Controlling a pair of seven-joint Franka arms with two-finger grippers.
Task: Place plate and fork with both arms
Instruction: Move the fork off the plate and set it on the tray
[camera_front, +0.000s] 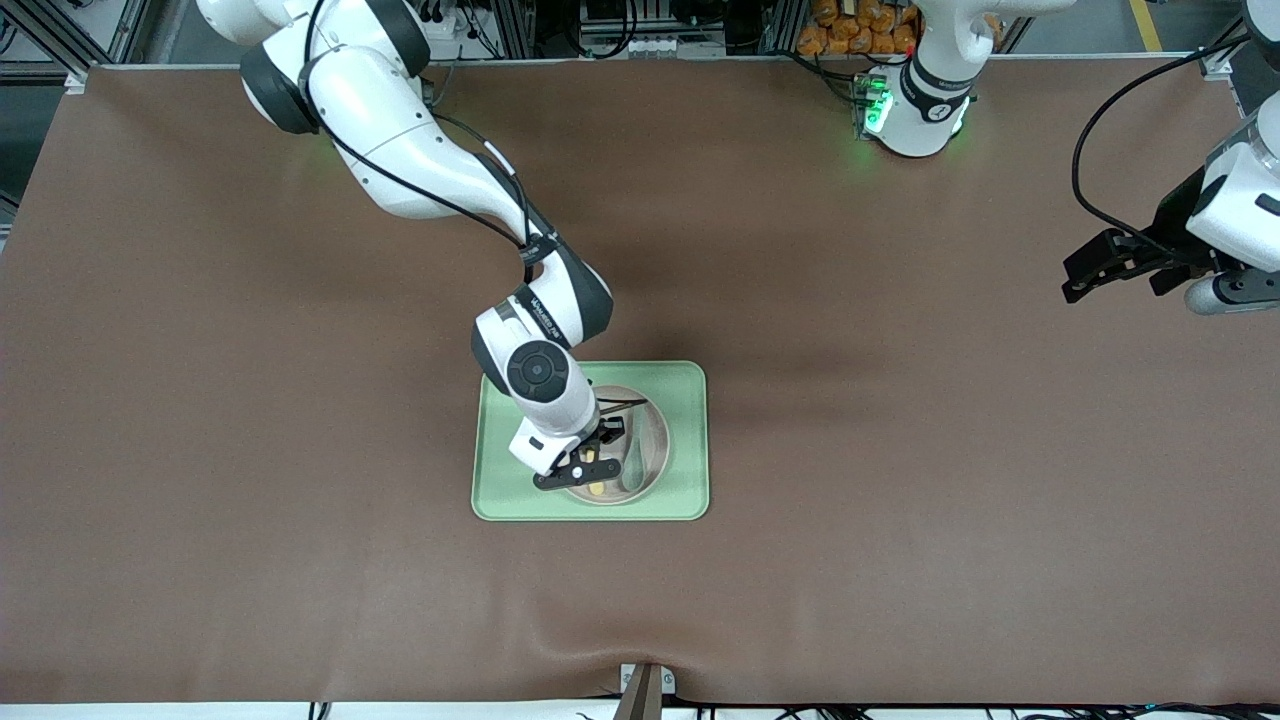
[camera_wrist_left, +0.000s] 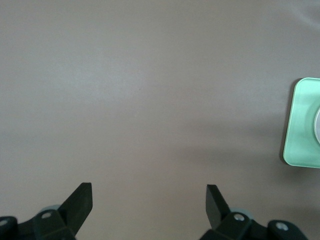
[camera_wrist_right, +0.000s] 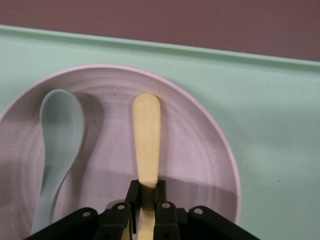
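Observation:
The pale beige-pink plate (camera_front: 655, 445) lies on the light-green tray (camera_front: 690, 400) in the middle of the table. My right gripper (camera_front: 590, 470) is low over the plate and shut on the pale-yellow fork (camera_front: 596, 489). In the right wrist view the fork (camera_wrist_right: 146, 140) sticks out from between the fingers of the right gripper (camera_wrist_right: 146, 189), its rounded end over the plate (camera_wrist_right: 200, 150). I cannot tell whether it touches the plate. My left gripper (camera_front: 1070, 282) is open and empty, waiting over bare table at the left arm's end; it also shows in the left wrist view (camera_wrist_left: 149, 192).
A muted teal-green spoon (camera_wrist_right: 60, 135) lies in the plate beside the fork, also seen in the front view (camera_front: 632, 465). The tray's rim (camera_wrist_right: 270, 100) surrounds the plate. A corner of the tray (camera_wrist_left: 302, 125) shows in the left wrist view. Brown mat covers the table.

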